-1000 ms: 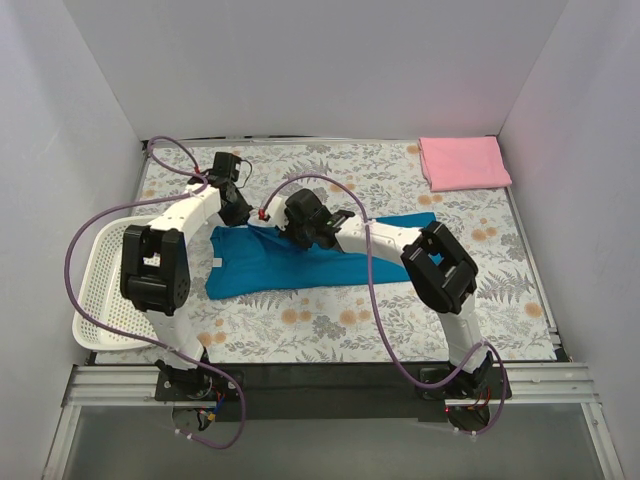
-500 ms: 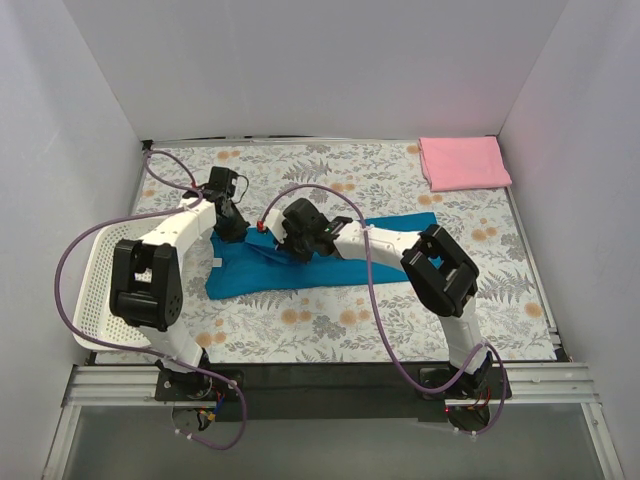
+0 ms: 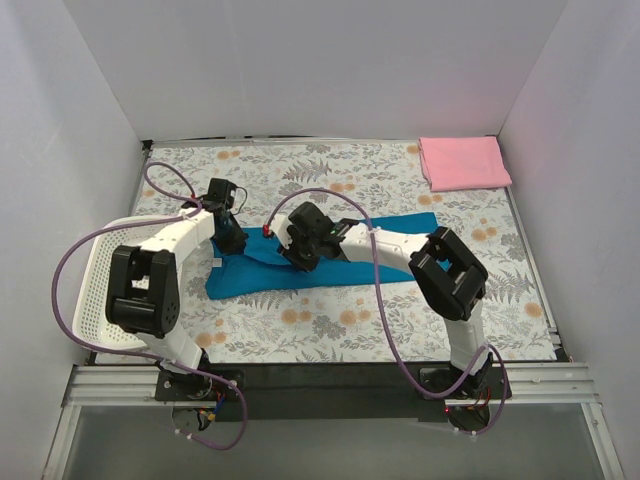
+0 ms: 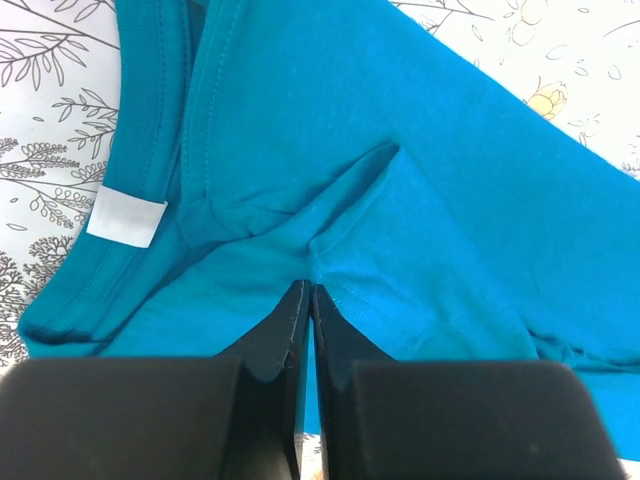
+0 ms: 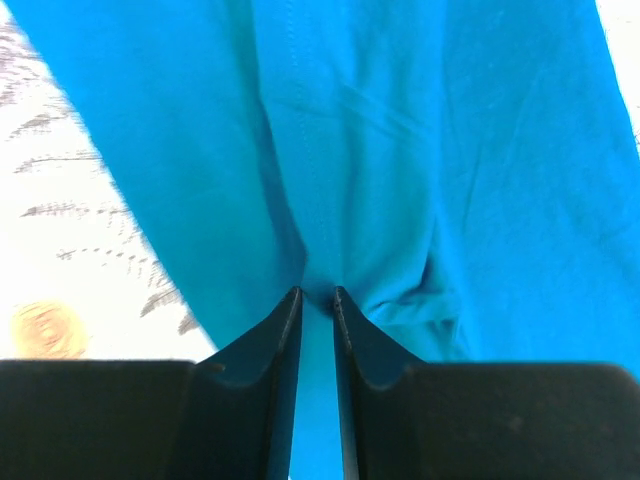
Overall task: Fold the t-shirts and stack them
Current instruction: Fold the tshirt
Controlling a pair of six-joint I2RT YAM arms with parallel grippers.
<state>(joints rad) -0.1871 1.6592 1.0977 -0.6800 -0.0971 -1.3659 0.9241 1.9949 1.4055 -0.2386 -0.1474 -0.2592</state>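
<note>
Both arms have come down and nearer to the base side since a second ago, and the raised edge of the teal-blue t-shirt (image 3: 262, 276) now lies lower, as a narrower band. The left arm reaches forward from its base with the elbow over the white basket (image 3: 93, 292), and the left gripper (image 4: 309, 292) points down on the shirt's left end. Its fingers are pressed together on a small pucker of cloth, beside the collar with the white neck label (image 4: 126, 217). The right arm bends to the left across the shirt, with the right gripper (image 5: 318, 292) near the shirt's middle, a little to the right of the left one. Its jaws stand slightly apart and a dark crease of cloth sits at the tips; whether they pinch it cannot be told. The shirt lies across the middle of the flower-patterned table (image 3: 340, 322), folded along its length, with soft wrinkles and visible seams. A light pink t-shirt (image 3: 463, 162) lies folded flat at the far right corner, well apart.
</note>
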